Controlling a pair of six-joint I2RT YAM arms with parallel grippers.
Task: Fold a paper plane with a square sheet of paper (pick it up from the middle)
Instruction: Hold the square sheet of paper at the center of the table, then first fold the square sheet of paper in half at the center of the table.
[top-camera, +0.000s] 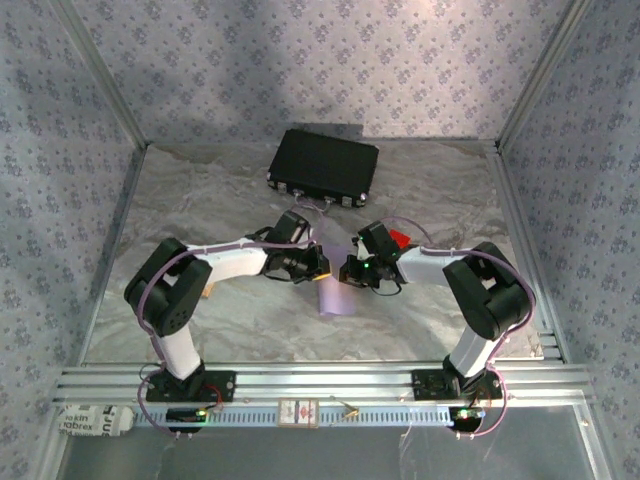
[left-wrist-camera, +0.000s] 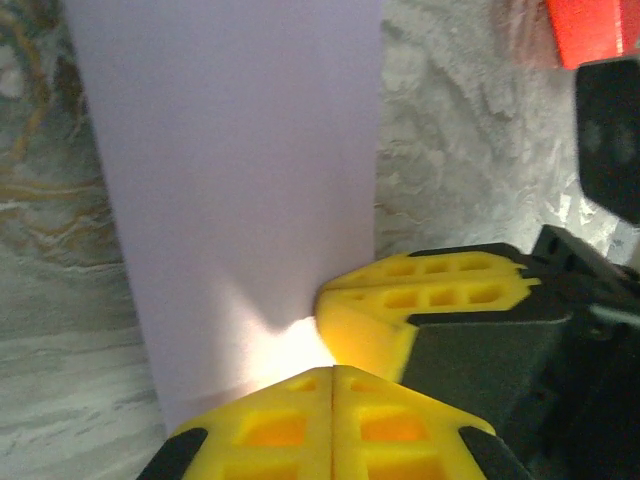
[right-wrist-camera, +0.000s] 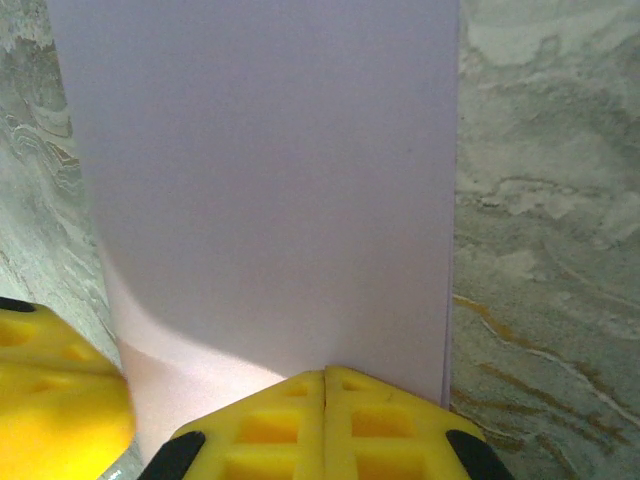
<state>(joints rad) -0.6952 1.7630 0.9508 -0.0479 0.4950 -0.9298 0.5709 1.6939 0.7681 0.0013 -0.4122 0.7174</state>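
Observation:
The square sheet of paper (top-camera: 337, 298) is pale lilac and lies as a narrow strip between the two arms on the middle of the table. My left gripper (top-camera: 321, 265) is shut about midway along it from the left. My right gripper (top-camera: 349, 272) is shut about midway along it from the right, so the two sets of fingers nearly touch. In the left wrist view the paper (left-wrist-camera: 240, 180) runs up from my shut left gripper (left-wrist-camera: 333, 370), with the right gripper's yellow fingers (left-wrist-camera: 400, 305) close beside. In the right wrist view the paper (right-wrist-camera: 270, 170) lies flat beyond my shut right gripper (right-wrist-camera: 325, 373).
A black case (top-camera: 322, 167) lies at the back centre of the marble-patterned table (top-camera: 200, 200). A small red block (top-camera: 401, 239) sits just behind the right wrist and appears at the top right in the left wrist view (left-wrist-camera: 595, 30). Patterned walls enclose three sides.

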